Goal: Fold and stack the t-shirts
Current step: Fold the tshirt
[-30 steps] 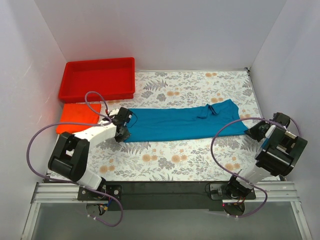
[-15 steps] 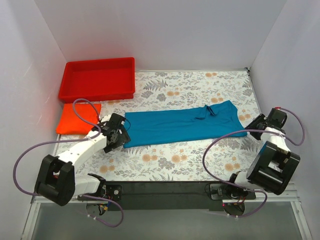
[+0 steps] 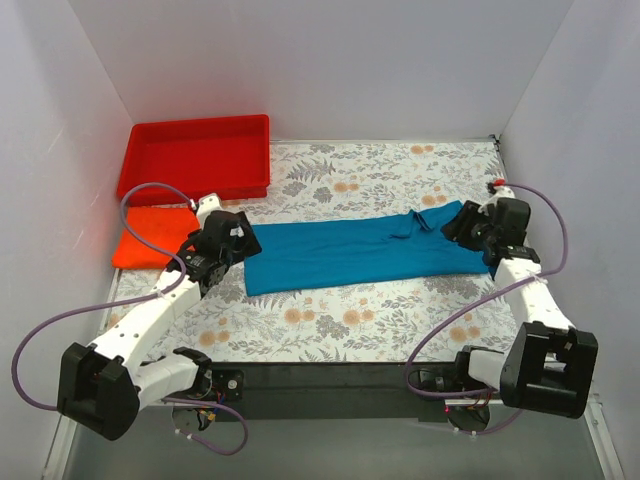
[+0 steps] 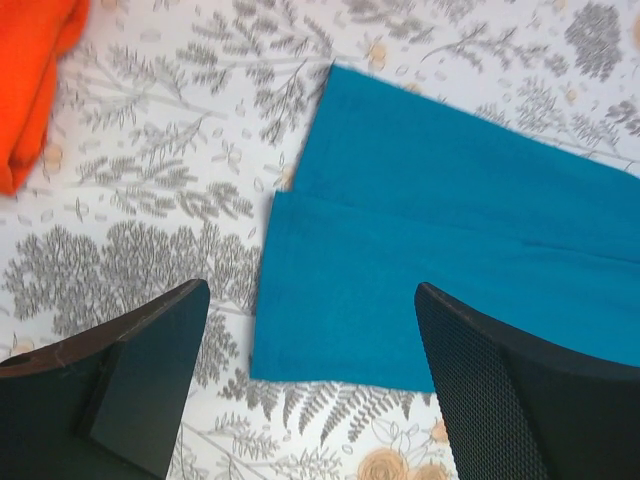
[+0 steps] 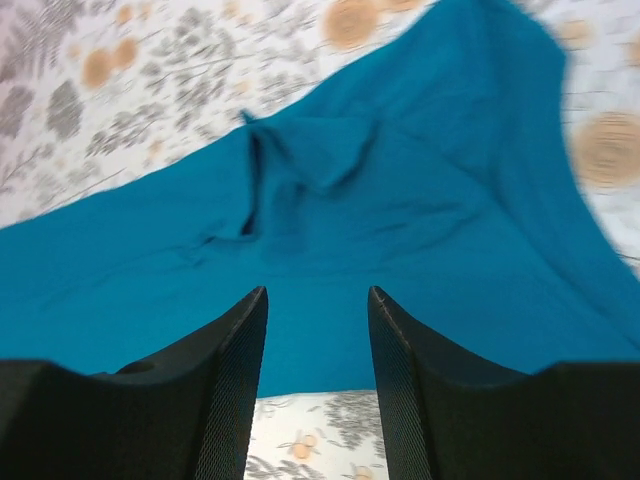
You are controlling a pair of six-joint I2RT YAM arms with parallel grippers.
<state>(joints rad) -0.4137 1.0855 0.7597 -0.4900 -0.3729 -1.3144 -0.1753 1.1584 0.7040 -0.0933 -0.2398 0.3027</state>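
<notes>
The teal-blue t-shirt (image 3: pixel 360 250) is lying in a long strip across the tabletop (image 3: pixel 380 170), with bare surface running along both long edges. The left tool (image 4: pixel 310 300) is gaping empty over its left edge, and the right tool (image 5: pixel 317 295) is doing likewise over its right end. The orange-red t-shirt (image 3: pixel 150 235) is lying by the left wall.

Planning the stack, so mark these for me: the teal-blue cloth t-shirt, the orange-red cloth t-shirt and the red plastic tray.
teal-blue cloth t-shirt (image 3: pixel 350 252), top external view, middle of its long strip.
orange-red cloth t-shirt (image 3: pixel 138 256), top external view, middle of the cloth.
red plastic tray (image 3: pixel 195 155), top external view, bare floor inside.
</notes>
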